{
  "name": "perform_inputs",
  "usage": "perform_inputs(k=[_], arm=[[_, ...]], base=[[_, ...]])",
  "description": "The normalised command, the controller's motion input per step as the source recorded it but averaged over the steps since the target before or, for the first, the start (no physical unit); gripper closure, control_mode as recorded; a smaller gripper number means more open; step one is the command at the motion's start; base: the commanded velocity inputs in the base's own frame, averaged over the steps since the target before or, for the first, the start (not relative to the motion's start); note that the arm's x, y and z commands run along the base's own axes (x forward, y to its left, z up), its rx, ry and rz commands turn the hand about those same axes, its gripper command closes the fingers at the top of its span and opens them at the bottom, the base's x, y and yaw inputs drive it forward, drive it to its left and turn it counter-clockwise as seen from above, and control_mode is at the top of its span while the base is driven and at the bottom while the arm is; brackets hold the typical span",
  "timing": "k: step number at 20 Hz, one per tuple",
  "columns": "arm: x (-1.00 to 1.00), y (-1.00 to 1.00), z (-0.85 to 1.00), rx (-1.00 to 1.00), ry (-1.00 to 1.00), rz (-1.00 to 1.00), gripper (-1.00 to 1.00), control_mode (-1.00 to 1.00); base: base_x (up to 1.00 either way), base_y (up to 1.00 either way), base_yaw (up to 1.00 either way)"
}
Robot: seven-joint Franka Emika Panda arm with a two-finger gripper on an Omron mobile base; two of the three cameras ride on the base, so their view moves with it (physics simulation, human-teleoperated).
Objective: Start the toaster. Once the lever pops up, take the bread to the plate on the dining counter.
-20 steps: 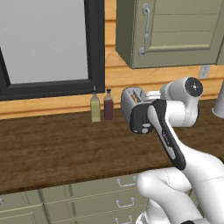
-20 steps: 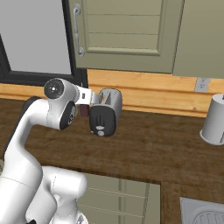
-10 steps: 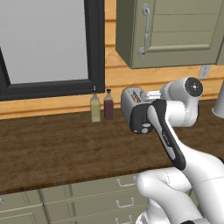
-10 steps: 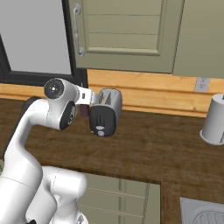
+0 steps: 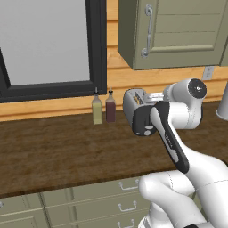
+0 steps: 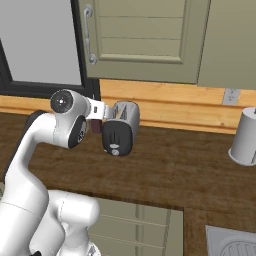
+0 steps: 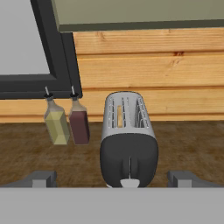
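Arm's folded up tight, elbow high, forearm reaching forward and level. Gripper (image 7: 112,178) is spread wide, the two dark fingers (image 7: 41,178) far apart with nothing between them.

- One small silver-white boxy toaster with a dark end panel (image 7: 128,144) is sitting on the wood counter. Two slots are showing on its top.
- One tan slice of bread (image 7: 120,116) is peeking out of one slot.
- Two small glass bottles are standing side by side just beside the toaster: one pale yellow-green bottle (image 7: 56,124) and one dark red bottle (image 7: 79,124).
- One grey round canister (image 6: 244,137) is standing far off to the side.
- One white wall outlet (image 6: 230,96) is showing on the wood wall.
- One long cupboard handle (image 6: 89,34) is hanging on a grey-green door.
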Motion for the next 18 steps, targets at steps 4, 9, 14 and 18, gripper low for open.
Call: perform_inputs(k=[4, 9, 14, 18], arm=[[0.0, 0.0, 0.0, 0.0, 0.0, 0.0, -1.0, -1.0], [0.0, 0.0, 0.0, 0.0, 0.0, 0.0, -1.0, -1.0], [0.0, 0.0, 0.0, 0.0, 0.0, 0.0, -1.0, -1.0], [0.0, 0.0, 0.0, 0.0, 0.0, 0.0, -1.0, -1.0]], base=[[0.0, 0.0, 0.0], [0.0, 0.0, 0.0], [0.0, 0.0, 0.0], [0.0, 0.0, 0.0]])
